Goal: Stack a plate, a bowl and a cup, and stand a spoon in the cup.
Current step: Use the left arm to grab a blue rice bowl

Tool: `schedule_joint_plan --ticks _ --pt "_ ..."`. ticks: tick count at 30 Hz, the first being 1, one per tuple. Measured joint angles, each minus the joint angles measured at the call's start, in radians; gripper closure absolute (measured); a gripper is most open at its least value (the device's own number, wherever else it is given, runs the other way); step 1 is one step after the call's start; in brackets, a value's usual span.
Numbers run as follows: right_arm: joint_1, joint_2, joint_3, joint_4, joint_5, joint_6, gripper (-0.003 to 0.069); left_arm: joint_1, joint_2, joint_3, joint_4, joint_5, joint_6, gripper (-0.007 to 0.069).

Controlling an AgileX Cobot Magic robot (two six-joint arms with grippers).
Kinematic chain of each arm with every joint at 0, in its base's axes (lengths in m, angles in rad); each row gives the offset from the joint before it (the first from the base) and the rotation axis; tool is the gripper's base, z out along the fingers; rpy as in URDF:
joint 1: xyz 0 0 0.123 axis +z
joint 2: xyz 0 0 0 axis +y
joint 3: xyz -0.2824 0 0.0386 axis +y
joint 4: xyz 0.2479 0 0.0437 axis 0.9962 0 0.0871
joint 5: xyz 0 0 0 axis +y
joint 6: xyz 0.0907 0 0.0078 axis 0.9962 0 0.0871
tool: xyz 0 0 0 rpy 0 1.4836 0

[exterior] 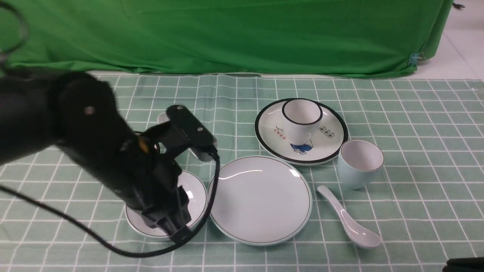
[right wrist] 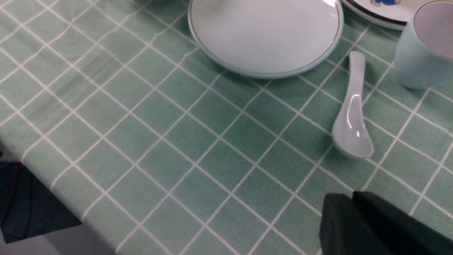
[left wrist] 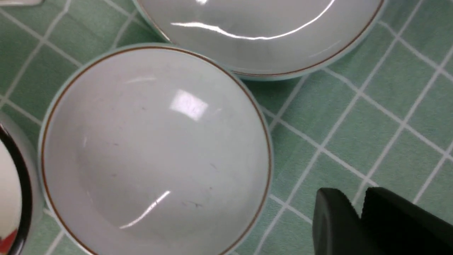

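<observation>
The plain pale blue plate (exterior: 261,198) lies at the table's middle front. The shallow bowl (exterior: 194,196) sits just left of it, partly hidden by my left arm. My left gripper (exterior: 179,234) is shut and empty, low by the bowl's near rim. In the left wrist view the shut gripper (left wrist: 357,202) is over cloth beside the bowl (left wrist: 155,152), with the plate (left wrist: 262,32) beyond. The pale blue cup (exterior: 359,164) stands right of the plate. The white spoon (exterior: 349,219) lies in front of the cup. My right gripper (right wrist: 352,198) is shut and empty, short of the spoon (right wrist: 352,120).
A black-rimmed plate (exterior: 302,132) with blue drawing carries a black-rimmed cup (exterior: 301,119) behind the plain plate. A black-rimmed bowl edge (left wrist: 14,198) sits against the plain bowl. A green curtain closes off the back. The table's front edge (right wrist: 70,212) is near the right arm.
</observation>
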Motion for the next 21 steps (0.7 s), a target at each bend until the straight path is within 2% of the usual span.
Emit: schedule_joint_plan --ticks 1,3,5,8,14,21 --pt "0.006 0.0 0.0 0.0 0.003 0.0 0.0585 0.0 0.048 -0.013 0.015 0.003 0.003 0.0434" --pt "0.009 0.0 0.0 0.0 0.003 0.0 0.0585 0.0 0.072 -0.014 0.022 0.003 0.007 0.0397" --pt "0.009 0.0 0.0 0.0 0.003 0.0 0.0585 0.0 0.118 -0.013 0.05 -0.001 0.013 0.0311" --pt "0.009 0.0 0.0 0.0 0.004 0.0 0.0585 0.0 0.152 -0.011 0.087 -0.031 0.013 0.0261" --pt "0.009 0.003 0.0 0.0 0.003 -0.002 0.0585 0.0 0.176 -0.002 0.097 -0.065 0.023 0.0277" --pt "0.011 0.003 0.0 -0.022 -0.008 -0.01 0.0585 0.0 0.225 -0.001 0.093 -0.068 0.046 0.0407"
